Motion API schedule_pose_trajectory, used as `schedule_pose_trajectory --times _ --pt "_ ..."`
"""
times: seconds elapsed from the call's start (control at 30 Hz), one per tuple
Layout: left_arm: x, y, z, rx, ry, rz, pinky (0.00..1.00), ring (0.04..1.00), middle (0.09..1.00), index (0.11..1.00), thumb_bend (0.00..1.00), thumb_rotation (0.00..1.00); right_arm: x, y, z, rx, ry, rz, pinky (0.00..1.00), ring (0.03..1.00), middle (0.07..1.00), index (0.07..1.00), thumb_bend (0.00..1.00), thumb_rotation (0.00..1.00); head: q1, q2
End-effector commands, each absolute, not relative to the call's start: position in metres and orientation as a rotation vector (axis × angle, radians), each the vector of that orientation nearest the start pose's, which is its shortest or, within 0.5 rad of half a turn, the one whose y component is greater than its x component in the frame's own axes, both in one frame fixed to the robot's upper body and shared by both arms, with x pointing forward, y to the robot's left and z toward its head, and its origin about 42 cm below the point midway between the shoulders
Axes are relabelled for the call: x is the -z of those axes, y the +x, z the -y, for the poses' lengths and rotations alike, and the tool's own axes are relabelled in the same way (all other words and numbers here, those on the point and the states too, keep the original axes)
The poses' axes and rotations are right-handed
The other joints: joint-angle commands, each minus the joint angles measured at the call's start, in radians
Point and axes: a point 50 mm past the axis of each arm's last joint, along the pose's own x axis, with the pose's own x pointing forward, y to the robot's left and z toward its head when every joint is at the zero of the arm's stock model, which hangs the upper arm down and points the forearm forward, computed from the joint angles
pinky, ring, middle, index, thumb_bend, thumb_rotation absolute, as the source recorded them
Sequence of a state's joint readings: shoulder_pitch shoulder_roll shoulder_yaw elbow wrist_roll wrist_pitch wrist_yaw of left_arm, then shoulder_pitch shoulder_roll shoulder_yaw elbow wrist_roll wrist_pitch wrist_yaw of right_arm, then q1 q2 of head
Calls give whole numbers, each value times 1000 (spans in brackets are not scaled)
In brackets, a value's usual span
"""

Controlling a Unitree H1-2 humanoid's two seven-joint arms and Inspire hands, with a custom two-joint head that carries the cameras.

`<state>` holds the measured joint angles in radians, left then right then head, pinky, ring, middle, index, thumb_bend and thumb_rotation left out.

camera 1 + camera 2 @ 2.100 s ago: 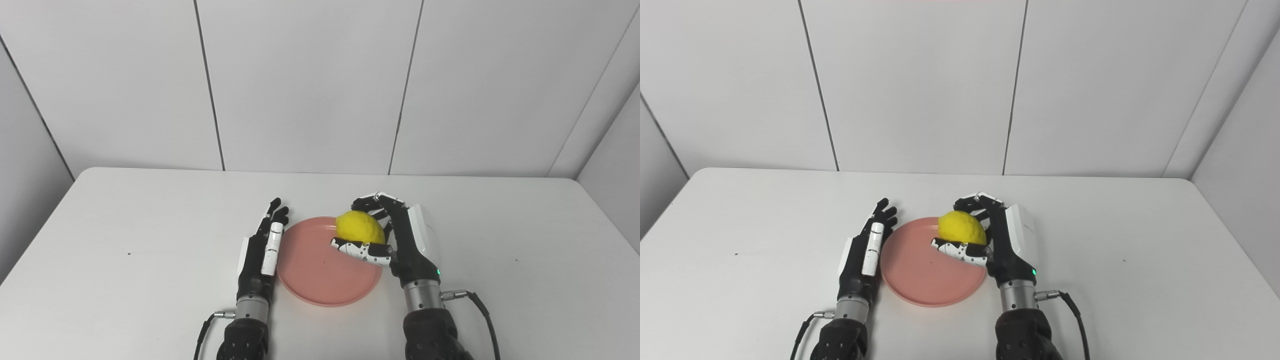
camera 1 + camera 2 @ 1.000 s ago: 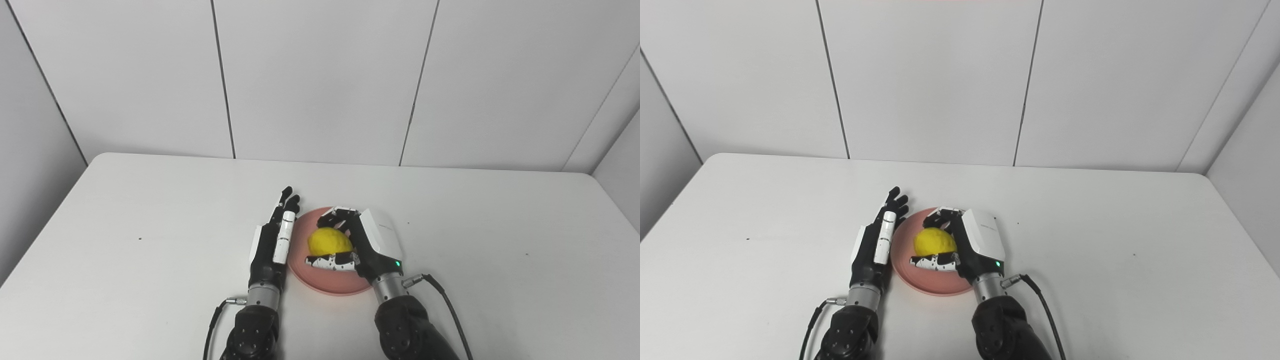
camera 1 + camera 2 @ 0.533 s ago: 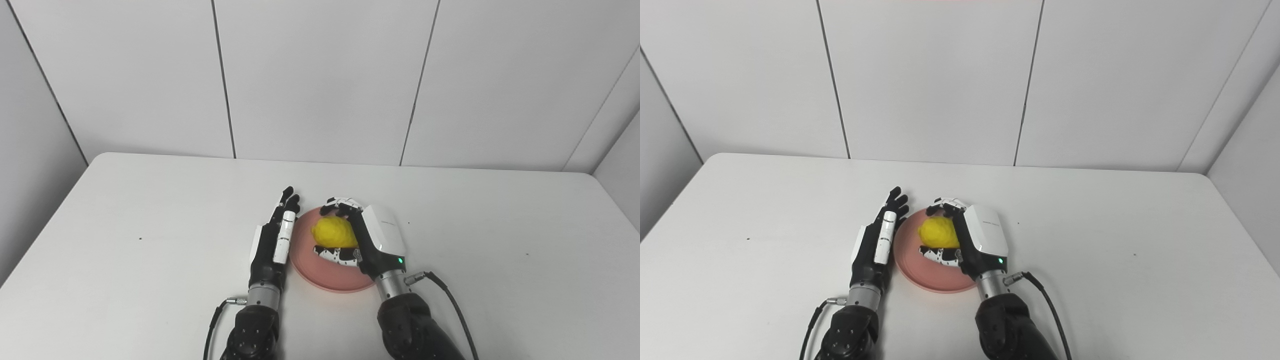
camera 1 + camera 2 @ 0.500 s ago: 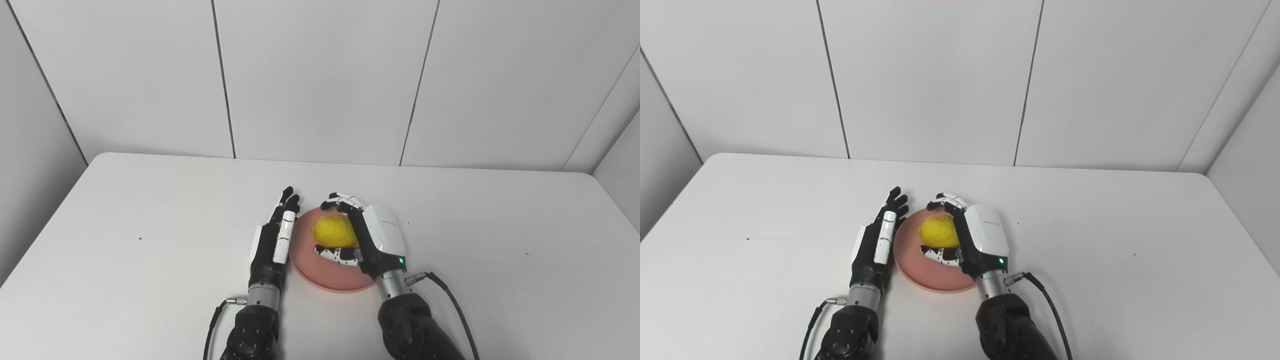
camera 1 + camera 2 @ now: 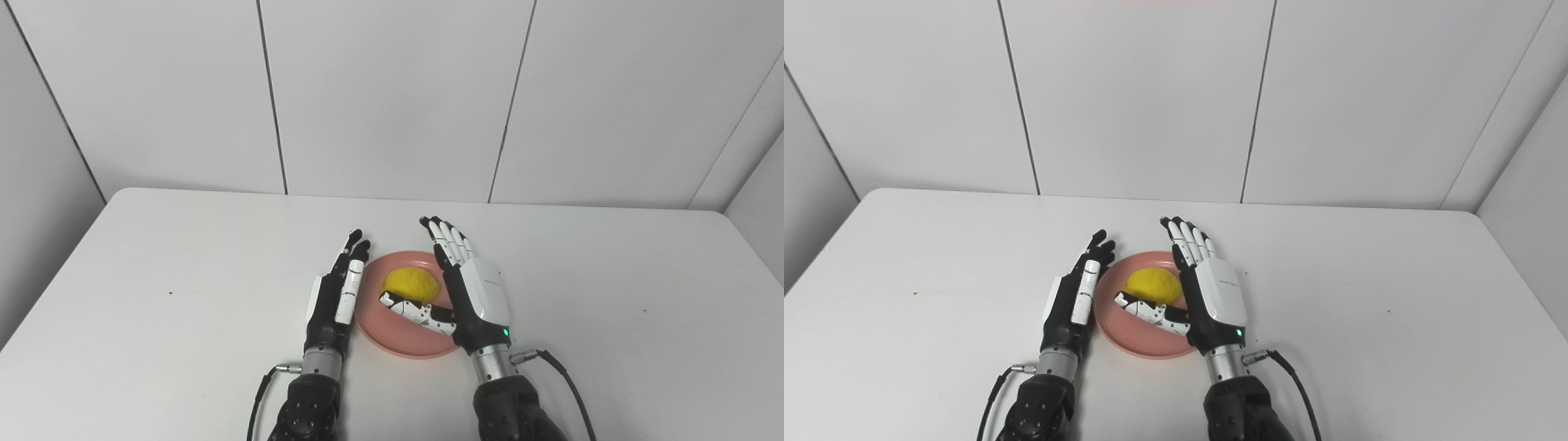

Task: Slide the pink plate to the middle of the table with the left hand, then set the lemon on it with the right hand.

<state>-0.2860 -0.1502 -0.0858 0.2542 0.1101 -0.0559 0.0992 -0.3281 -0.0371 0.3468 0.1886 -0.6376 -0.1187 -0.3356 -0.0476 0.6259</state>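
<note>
Round yellow lemon sitting on flat pink plate. Right robot hand released, left robot hand released. Best lifting away slowly, not bumping lemon.

1. A white worktop with rounded far corners fills the lower part of the view.
2. A few small dark specks mark its surface.
3. Pale grey wall panels, divided by thin dark seams, stand behind it.
</note>
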Motion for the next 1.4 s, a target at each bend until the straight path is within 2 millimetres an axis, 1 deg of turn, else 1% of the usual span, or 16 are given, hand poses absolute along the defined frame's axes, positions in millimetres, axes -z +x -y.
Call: schedule_pose_trajectory --times 0.0,0.07,0.1,0.17,0.2,0.3,0.37,0.47,0.53,0.63,0.73,0.8,0.93,1.1,1.27,1.37 --pt "-125 367 -114 79 -6 77 948 918 918 919 679 1000 -178 365 113 -55 -574 579 1000 977 966 957 644 840 -2 0" --pt "-125 368 -115 86 -22 77 967 925 929 936 687 1000 -177 366 119 -34 -528 569 974 970 965 957 629 863 -5 -1" --pt "-125 368 -116 91 -34 78 983 935 938 947 686 1000 -176 366 123 -24 -500 552 931 960 965 955 624 880 -6 -1" --pt "-125 369 -118 98 -52 82 995 952 951 961 676 1000 -172 366 129 -14 -423 497 895 956 975 961 638 918 -5 0" --pt "-126 369 -119 101 -56 85 995 953 952 962 675 1000 -170 366 133 -16 -385 472 894 956 977 961 639 921 -5 0" --pt "-126 370 -122 106 -60 87 1000 967 964 975 669 1000 -166 367 142 -6 -309 433 914 964 978 967 634 989 -10 4" --pt "-127 370 -123 109 -64 85 1000 970 966 978 675 1000 -162 369 147 8 -257 404 926 959 963 953 628 998 -13 5" --pt "-128 370 -124 113 -69 88 1000 976 973 978 671 1000 -156 370 151 10 -172 353 957 969 965 958 673 1000 -15 7" --pt "-128 370 -125 113 -75 92 1000 977 975 981 663 1000 -152 372 153 0 -129 331 980 978 970 966 681 1000 -16 10" --pt "-129 370 -127 109 -81 96 1000 978 977 983 655 1000 -149 374 154 -15 -76 318 991 981 974 975 688 1000 -19 13" --pt "-130 370 -128 103 -82 102 1000 977 978 984 642 1000 -144 376 155 -20 -24 303 991 980 976 978 728 1000 -20 15" --pt "-130 370 -129 102 -85 103 1000 983 984 992 636 1000 -142 376 156 -20 -7 297 997 982 977 975 723 1000 -21 17" --pt "-130 370 -130 101 -94 112 1000 993 993 1000 630 1000 -138 374 155 -29 11 277 998 982 970 972 722 1000 -20 21" --pt "-131 370 -131 89 -90 113 1000 1000 1000 1000 628 1000 -136 369 154 -51 14 245 1000 995 975 973 772 1000 -18 26" --pt "-131 370 -132 82 -82 117 1000 1000 1000 1000 619 1000 -136 364 149 -71 21 255 1000 988 977 976 760 1000 -16 29" --pt "-132 371 -132 78 -73 122 1000 1000 1000 1000 614 1000 -134 364 146 -68 42 257 981 974 974 973 753 1000 -11 37"
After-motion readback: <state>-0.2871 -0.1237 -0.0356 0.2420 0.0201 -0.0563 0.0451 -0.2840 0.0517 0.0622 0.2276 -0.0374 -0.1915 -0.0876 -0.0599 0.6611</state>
